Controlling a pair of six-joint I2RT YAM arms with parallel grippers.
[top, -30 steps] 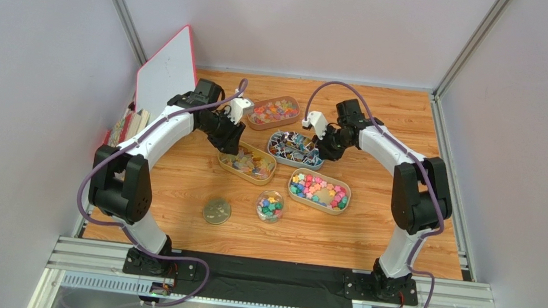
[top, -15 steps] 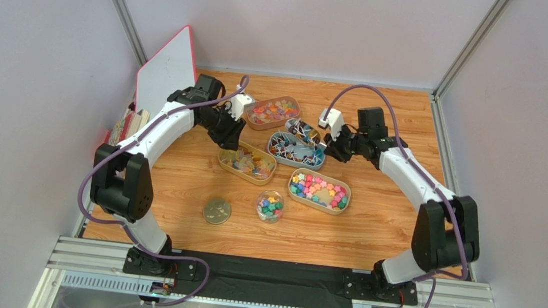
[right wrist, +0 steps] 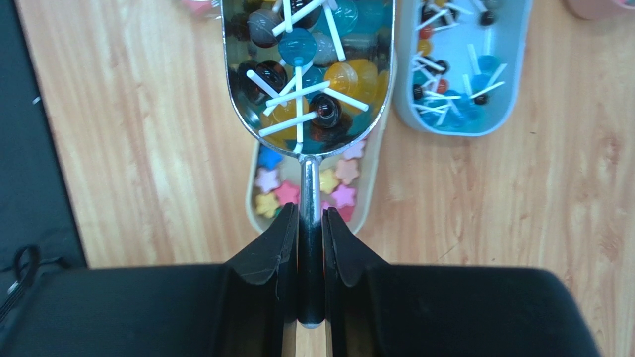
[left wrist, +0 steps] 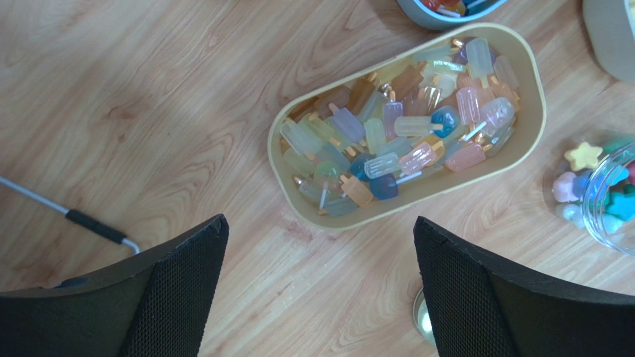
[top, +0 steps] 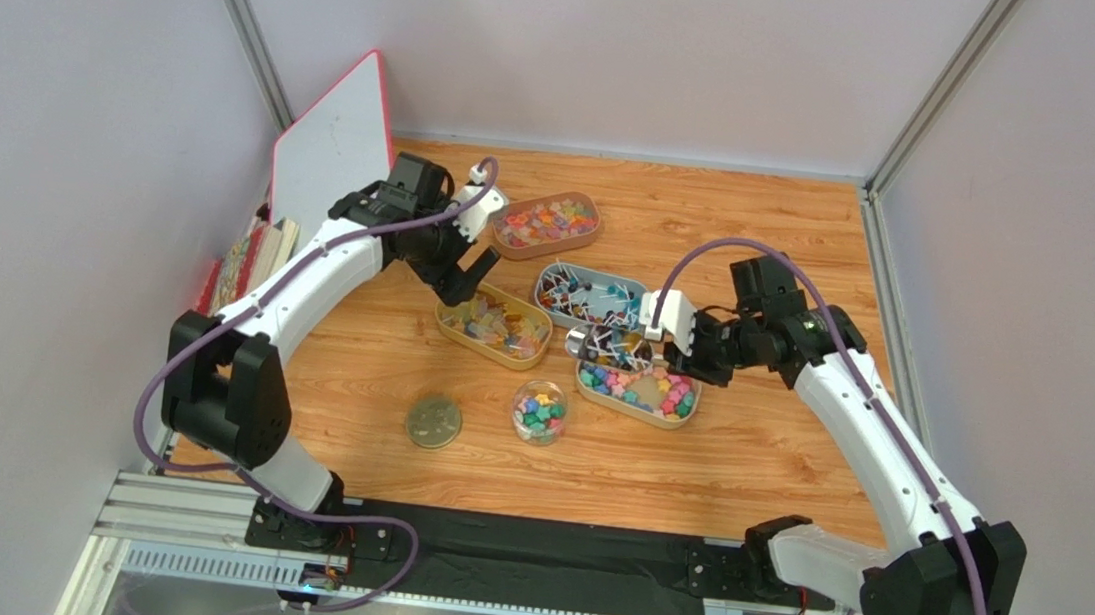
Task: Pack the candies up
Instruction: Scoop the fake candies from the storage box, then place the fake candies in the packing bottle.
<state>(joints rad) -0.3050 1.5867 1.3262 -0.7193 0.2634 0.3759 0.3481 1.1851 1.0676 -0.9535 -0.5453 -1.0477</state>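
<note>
Many light, probably roll-prone candies (right wrist: 302, 44) fill a scoop (right wrist: 308, 190) that the right fingers (right wrist: 270, 245) clamp by its thin handle over a tray (right wrist: 250, 208) on the counter (right wrist: 149, 149); left fingers (left wrist: 179, 297) hang apart.

Lighting was bright, even and diffuse, coming from overhead. Shadows on the wooden table (top: 735, 461) were faint and soft-edged. The metal scoop (right wrist: 308, 182) carried mirror reflections and small glints. Both wrist views were sharp on the table surface and near-black along the lower edge.
</note>
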